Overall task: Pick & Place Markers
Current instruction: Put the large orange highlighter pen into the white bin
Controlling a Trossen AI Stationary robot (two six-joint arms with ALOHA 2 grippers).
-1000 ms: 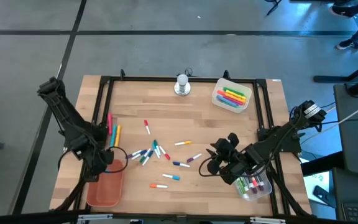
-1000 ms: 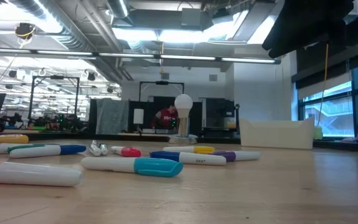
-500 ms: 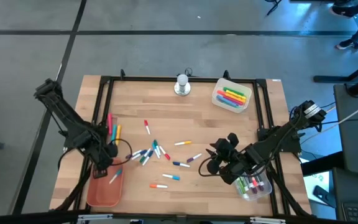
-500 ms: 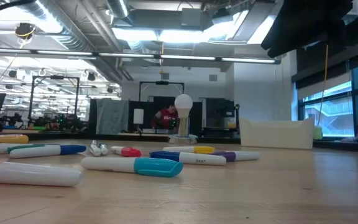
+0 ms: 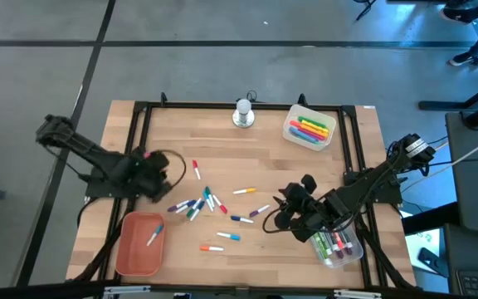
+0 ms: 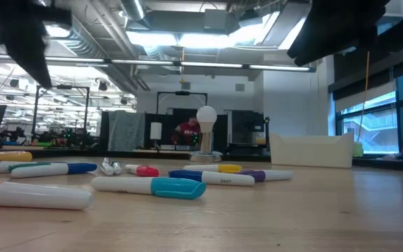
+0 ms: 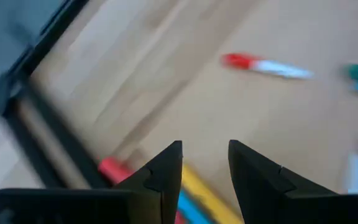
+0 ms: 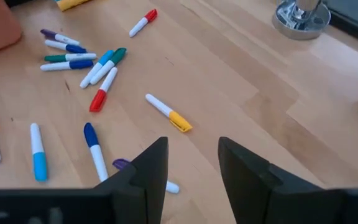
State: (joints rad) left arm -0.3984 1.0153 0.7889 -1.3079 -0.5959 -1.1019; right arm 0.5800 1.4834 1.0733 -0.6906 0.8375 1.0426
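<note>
Several markers (image 5: 202, 202) lie loose on the middle of the wooden table; the low view shows them lying flat (image 6: 149, 185). One blue-capped white marker (image 5: 153, 237) lies in the orange tray (image 5: 131, 253) at the near left. My left gripper (image 5: 164, 174) hangs open and empty above the table's left side, beyond the tray; its wrist view (image 7: 205, 149) shows a red marker (image 7: 114, 168) and a yellow one (image 7: 197, 190) beneath it and a red-capped one (image 7: 266, 65) farther off. My right gripper (image 5: 276, 218) hovers open and empty over the near right (image 8: 192, 146), close to a purple-capped marker.
A clear bin (image 5: 338, 249) with markers stands at the near right under the right arm. A white tray (image 5: 309, 129) of bright markers sits at the far right. A silver-white knob object (image 5: 243, 114) stands at the far edge's middle. A black frame (image 5: 139, 133) borders the table.
My left gripper has left the spot above the orange tray, swung toward the far edge and the table's middle, and rolled at the wrist. A blue-capped marker that was not seen in the tray a second ago now lies in it.
</note>
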